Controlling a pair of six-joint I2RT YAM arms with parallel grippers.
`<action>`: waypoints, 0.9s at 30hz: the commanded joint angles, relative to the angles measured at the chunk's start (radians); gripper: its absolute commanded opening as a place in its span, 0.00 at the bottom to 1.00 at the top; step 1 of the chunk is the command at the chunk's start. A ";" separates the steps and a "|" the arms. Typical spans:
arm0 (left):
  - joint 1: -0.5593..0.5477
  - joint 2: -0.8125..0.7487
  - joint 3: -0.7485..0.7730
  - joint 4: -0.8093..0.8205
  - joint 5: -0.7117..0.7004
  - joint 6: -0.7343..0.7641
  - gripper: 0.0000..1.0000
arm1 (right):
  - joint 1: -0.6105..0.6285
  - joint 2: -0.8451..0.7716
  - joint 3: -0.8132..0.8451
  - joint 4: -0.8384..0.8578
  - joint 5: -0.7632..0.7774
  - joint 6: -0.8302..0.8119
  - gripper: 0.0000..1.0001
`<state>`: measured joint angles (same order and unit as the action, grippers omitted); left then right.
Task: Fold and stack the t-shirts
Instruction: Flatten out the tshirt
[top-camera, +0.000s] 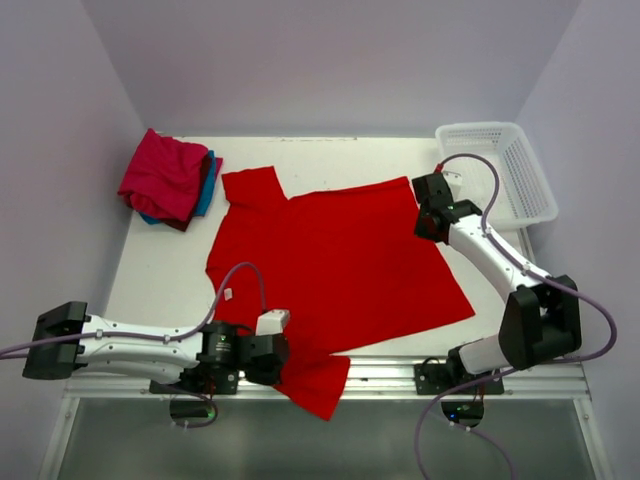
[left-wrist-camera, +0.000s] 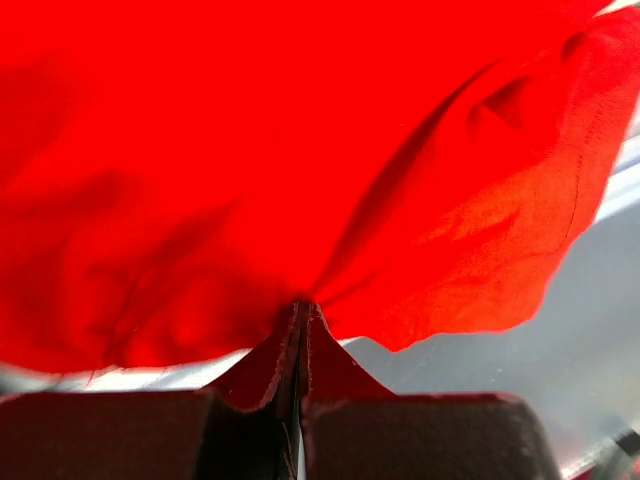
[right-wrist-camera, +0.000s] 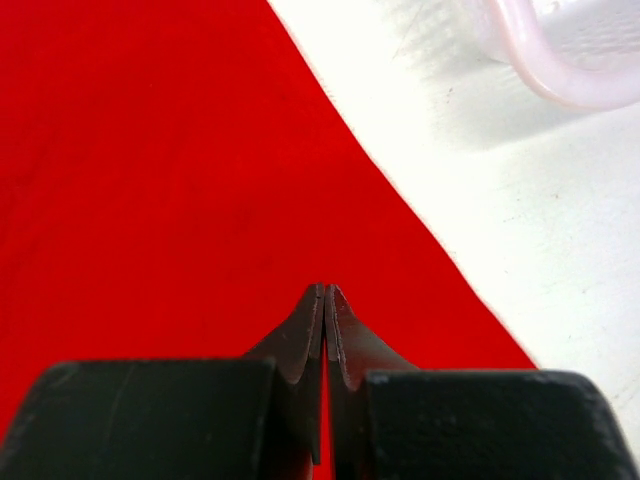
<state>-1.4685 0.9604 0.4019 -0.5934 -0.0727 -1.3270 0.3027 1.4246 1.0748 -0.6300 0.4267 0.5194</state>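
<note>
The large bright red t-shirt (top-camera: 340, 260) lies spread on the white table (top-camera: 150, 270), and one sleeve hangs over the near edge. My left gripper (top-camera: 278, 358) is at that near edge, shut on a bunched fold of the red shirt (left-wrist-camera: 300, 150), with cloth puckering at its tips (left-wrist-camera: 300, 305). My right gripper (top-camera: 428, 222) is at the shirt's far right corner. Its jaws (right-wrist-camera: 325, 290) are shut with the tips in the air above flat red cloth (right-wrist-camera: 150, 150), and no pucker shows there. The crimson-pink shirt (top-camera: 160, 175) lies folded on the teal-blue shirt (top-camera: 207, 185) at the far left.
A white plastic mesh basket (top-camera: 500, 170) stands at the far right corner, and its rim shows in the right wrist view (right-wrist-camera: 560, 85). Purple walls close the table at the back and on both sides. A metal rail runs along the near edge (top-camera: 390, 370).
</note>
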 joint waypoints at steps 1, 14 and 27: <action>-0.068 0.014 0.073 -0.298 0.077 -0.095 0.00 | 0.003 0.036 0.004 0.032 -0.022 -0.010 0.00; -0.197 0.144 0.599 -0.654 -0.168 -0.127 0.00 | 0.003 0.258 0.023 0.059 -0.068 -0.022 0.00; -0.173 0.163 0.758 -0.706 -0.669 -0.078 0.00 | 0.001 0.229 -0.102 0.041 -0.052 -0.013 0.00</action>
<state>-1.6508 1.1439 1.1481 -1.2686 -0.5354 -1.4025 0.3027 1.7096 1.0042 -0.5797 0.3687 0.5049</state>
